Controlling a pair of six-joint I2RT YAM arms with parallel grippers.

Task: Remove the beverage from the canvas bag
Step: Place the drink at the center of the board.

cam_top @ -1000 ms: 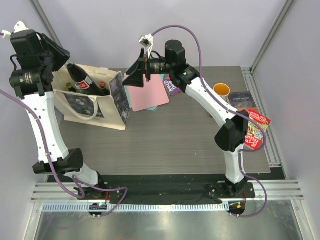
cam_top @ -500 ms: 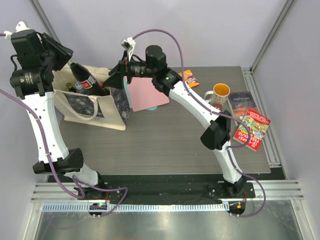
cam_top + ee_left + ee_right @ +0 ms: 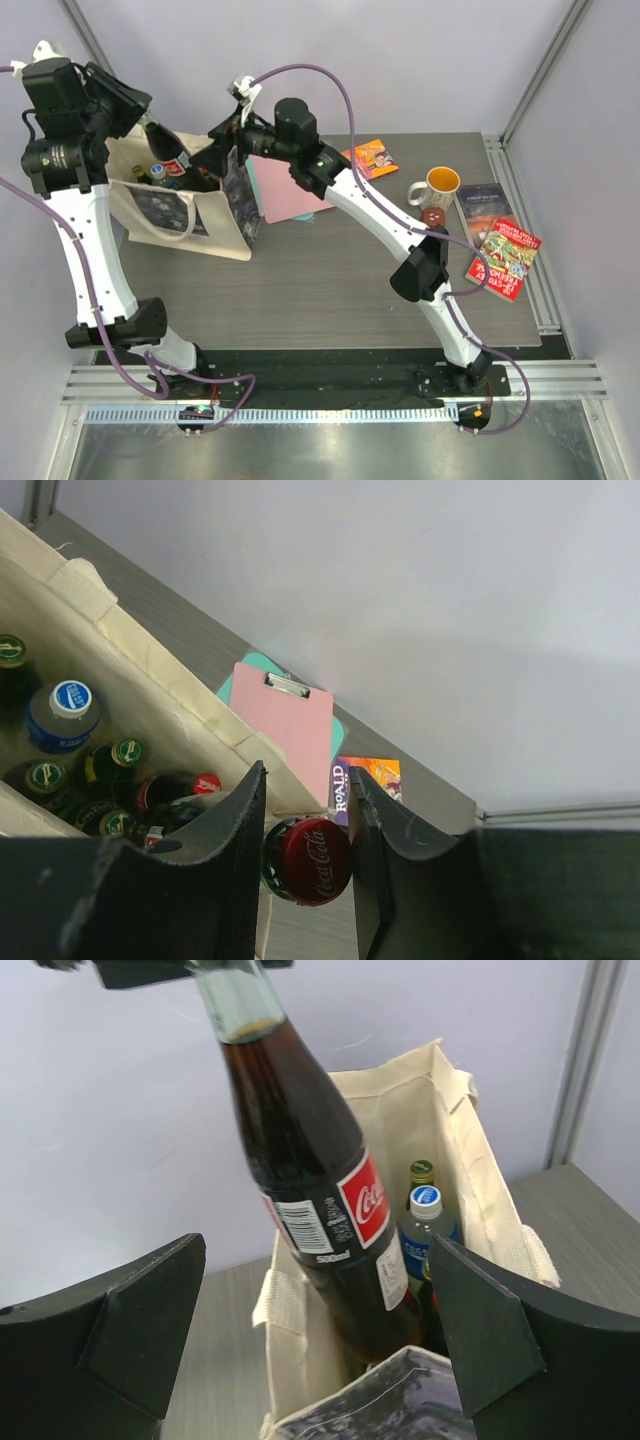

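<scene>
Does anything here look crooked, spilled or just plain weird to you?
Only the cola bottle: it leans at a slant, partly out of the canvas bag, pinched by its neck in the jaws of the left arm. Its cap is on and nothing has spilled. The other bottles sit inside the bag.

Overhead view takes in the whole bench (image 3: 300, 290) — left wrist peers down the cola bottle (image 3: 308, 860), right wrist faces it close.

Cream canvas bag (image 3: 215, 240) showing a black-and-white print, dark brown cola bottle (image 3: 310, 1180) wearing a red-and-white label and red cap (image 3: 312, 860), pink clipboard (image 3: 290, 725) lying over teal, mug (image 3: 443, 181) showing orange inside, red book (image 3: 507, 262), table (image 3: 330, 290) showing grey wood grain.
</scene>
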